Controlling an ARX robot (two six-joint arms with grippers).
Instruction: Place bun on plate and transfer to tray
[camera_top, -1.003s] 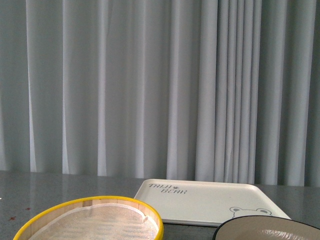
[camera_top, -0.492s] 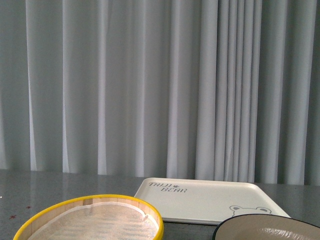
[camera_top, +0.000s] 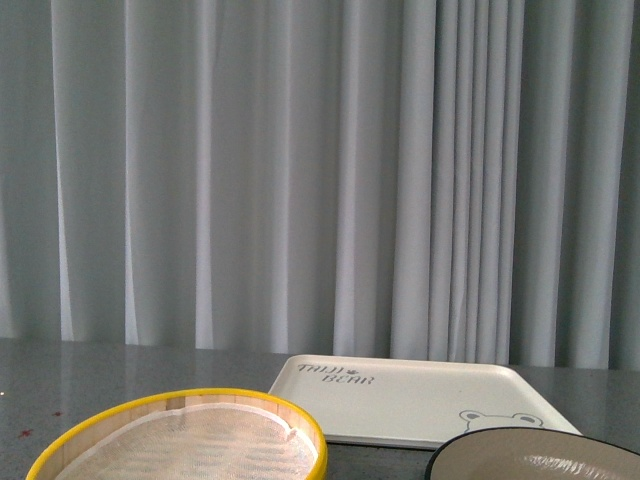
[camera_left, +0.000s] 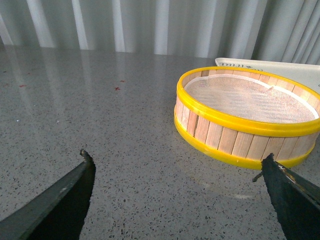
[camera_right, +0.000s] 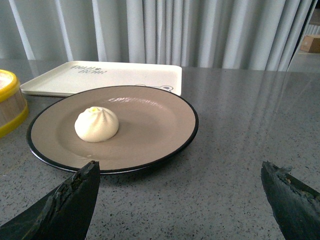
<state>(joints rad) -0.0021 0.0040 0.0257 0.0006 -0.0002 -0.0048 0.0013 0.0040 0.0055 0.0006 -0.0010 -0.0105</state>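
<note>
Right fingers (camera_right: 65, 212) gape wide before the bun (camera_right: 96, 124) on plate (camera_right: 150, 135).

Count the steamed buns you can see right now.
1. The bun sits on the black-rimmed plate, off its centre. The steamer basket shows none inside. Only the right wrist view shows it; the front view crops the plate.

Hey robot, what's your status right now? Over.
Left gripper and right gripper open, empty. Bun on plate, plate not yet on tray. Steamer basket off to the side, nothing blocking.
</note>
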